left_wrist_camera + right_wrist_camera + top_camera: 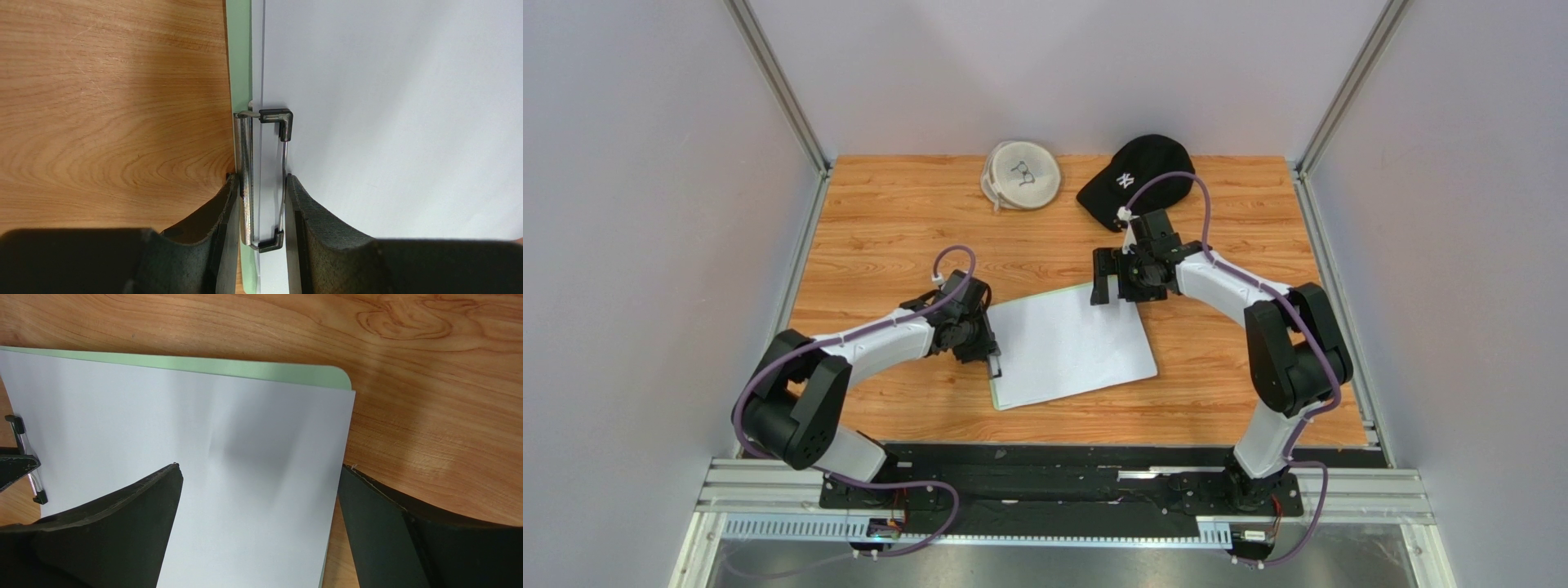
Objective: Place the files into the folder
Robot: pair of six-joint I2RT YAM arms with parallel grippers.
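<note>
Two arms are busy with one flat stack in the middle of the wooden table. The white sheets lie blank side up on the mint-green folder, whose green shows only as a thin strip along the edges.

The left gripper is pinched narrow on the wire clip at the folder's left short end, one pad against the spring bar and the other against the wire. I'd guess it means to lever the clip so the paper's edge can sit beneath.

The right gripper stands wide and holds nothing. It straddles the sheets' far right corner, one finger over paper and the other over bare wood, likely to nudge the slightly skewed stack square.

How many sheets there are I cannot tell, nor whether the clip already bites the paper. A black cap and a pale round thing sit at the far edge.
</note>
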